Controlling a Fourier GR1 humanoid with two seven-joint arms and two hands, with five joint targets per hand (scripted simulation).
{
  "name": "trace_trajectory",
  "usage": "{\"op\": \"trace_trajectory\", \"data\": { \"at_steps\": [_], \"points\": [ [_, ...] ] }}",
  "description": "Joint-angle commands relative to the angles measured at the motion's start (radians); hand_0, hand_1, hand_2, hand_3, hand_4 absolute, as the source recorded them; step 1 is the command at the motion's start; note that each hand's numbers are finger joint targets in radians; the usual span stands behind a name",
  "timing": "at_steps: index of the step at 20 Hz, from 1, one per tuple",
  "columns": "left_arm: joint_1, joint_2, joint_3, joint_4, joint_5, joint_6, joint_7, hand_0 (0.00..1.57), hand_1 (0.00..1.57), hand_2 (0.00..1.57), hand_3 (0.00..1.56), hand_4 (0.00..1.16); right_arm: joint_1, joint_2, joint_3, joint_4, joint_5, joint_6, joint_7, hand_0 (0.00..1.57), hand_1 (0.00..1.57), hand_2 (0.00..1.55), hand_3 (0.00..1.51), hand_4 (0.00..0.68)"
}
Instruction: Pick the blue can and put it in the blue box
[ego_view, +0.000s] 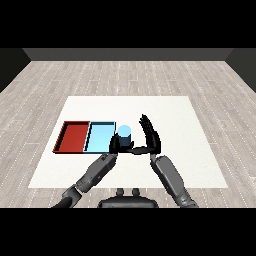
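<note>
**Blue can between both hands, just right of the blue tray**

Blue can (124, 133) stood upright on the white worktop (190, 150), just beside the right edge of the light blue tray (100, 136), outside it. Whether it touched the tray rim could not be told. Light top face of the can visible; lower body partly hidden by the hands.

Left hand (115, 144) came in from lower left, grey forearm angled up toward the can. It sat against the can's left side, low down, overlapping the tray's right rim in the head view. Whether its fingers were curled around the can or relaxed could not be told; they merged into a dark mass.

Right hand (151, 135) was on the can's right, near but apart from it. Fingers (146, 125) straight and released, pointing up and away across the worktop, palm facing the can. Its thumb reached left, low in front of the can, toward the left hand.

Red tray (72, 136) lay to the left of the light blue tray, the two side by side and touching. Grey wood floor (125, 75) beyond the worktop.
</note>
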Motion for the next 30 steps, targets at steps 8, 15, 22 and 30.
{"op": "trace_trajectory", "data": {
  "at_steps": [8, 15, 22, 30],
  "points": [
    [-0.08, 0.164, 0.112, 0.03, -0.081, 0.053, 0.094, 1.57, 1.57, 1.57, 1.52, 1.14, 0.194, -0.043, -0.226, -0.099, -0.174, 0.096, -0.124, 0.0, 0.0, 0.0, 0.0, 0.0],
    [-0.143, 0.317, 0.116, 0.141, -0.162, 0.086, 0.279, 1.57, 1.57, 1.57, 1.51, 1.14, 0.232, -0.033, -0.247, -0.037, -0.196, 0.149, -0.167, 0.0, 0.0, 0.0, 0.0, 0.0],
    [-0.268, 0.26, 0.058, 0.458, -0.264, 0.141, 0.475, 1.57, 1.57, 1.52, 1.4, 1.0, 0.219, -0.024, -0.269, -0.068, -0.216, 0.127, -0.125, 0.0, 0.0, 0.0, 0.0, 0.0],
    [-0.311, 0.153, 0.037, 0.781, -0.31, 0.1, 0.624, 0.66, 0.66, 0.58, 0.08, 0.92, 0.157, -0.033, -0.32, 0.08, -0.243, 0.189, -0.162, 0.0, 0.0, 0.0, 0.0, 0.0]
  ]
}}
